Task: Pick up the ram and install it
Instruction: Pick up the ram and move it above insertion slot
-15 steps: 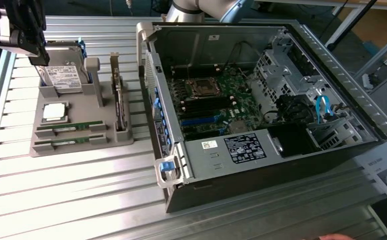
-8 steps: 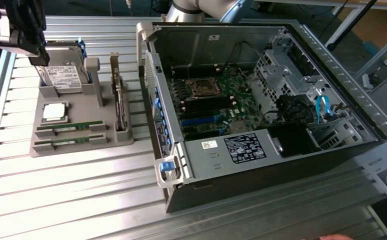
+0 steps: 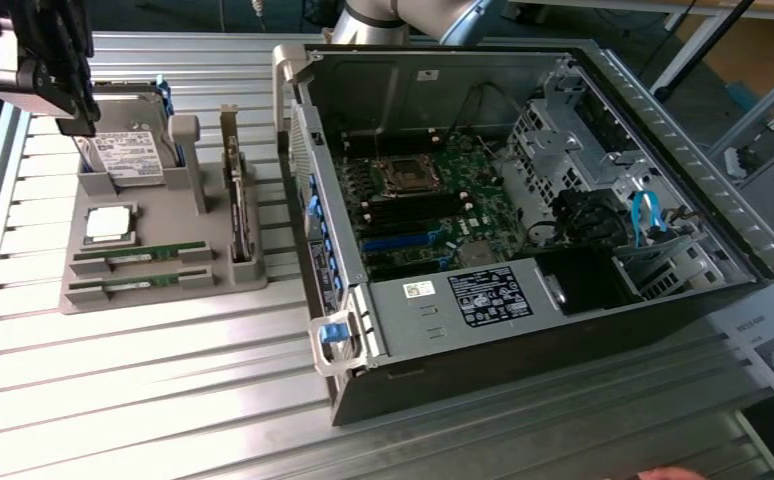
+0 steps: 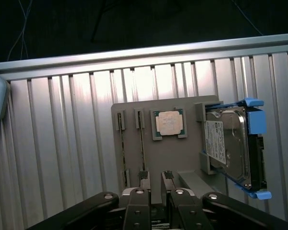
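Judged as the approach before pickup: at the exterior view's left, end effector [image 4: 156, 182] hanging parted and empty above the grey holder [image 3: 234, 285], the ram [image 3: 140, 256] on edge in its slots there, untouched, well apart from the open computer case [image 3: 521, 200]; calls for a square descent onto that thin edge.

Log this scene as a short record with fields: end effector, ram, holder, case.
end effector: above the holder's ram and processor, carrying nothing
ram: two sticks lying in the holder's slots
holder: grey, on the slatted table, at the exterior view's left of the computer case
processor: flat on the holder
computer case: open, motherboard exposed
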You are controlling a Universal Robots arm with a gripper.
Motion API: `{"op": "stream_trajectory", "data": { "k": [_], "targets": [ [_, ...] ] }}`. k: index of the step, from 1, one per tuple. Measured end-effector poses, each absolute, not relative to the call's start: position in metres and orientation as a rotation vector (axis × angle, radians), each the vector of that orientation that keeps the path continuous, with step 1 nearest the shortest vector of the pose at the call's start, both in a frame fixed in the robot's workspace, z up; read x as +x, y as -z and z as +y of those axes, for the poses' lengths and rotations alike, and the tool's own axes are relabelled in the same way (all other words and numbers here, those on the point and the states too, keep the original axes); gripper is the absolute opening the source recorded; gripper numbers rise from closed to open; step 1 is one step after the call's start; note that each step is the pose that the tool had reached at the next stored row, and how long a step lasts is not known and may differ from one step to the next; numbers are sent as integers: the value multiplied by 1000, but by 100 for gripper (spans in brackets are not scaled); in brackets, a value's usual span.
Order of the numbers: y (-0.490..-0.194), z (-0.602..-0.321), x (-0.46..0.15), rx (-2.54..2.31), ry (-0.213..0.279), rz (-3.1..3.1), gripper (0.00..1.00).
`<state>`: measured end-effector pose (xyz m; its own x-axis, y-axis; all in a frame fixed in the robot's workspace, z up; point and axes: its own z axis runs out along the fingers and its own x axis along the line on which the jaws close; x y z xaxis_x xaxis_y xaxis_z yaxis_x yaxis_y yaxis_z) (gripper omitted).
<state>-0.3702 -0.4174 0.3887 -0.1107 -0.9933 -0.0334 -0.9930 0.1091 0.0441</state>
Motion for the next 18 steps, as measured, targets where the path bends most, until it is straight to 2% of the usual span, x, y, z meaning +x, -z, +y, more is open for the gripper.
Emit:
{"op": "stream_trajectory", "data": {
  "k": [18],
  "targets": [
    [-373,-417,-370,2092,86,-2336,24]
  ]
}}
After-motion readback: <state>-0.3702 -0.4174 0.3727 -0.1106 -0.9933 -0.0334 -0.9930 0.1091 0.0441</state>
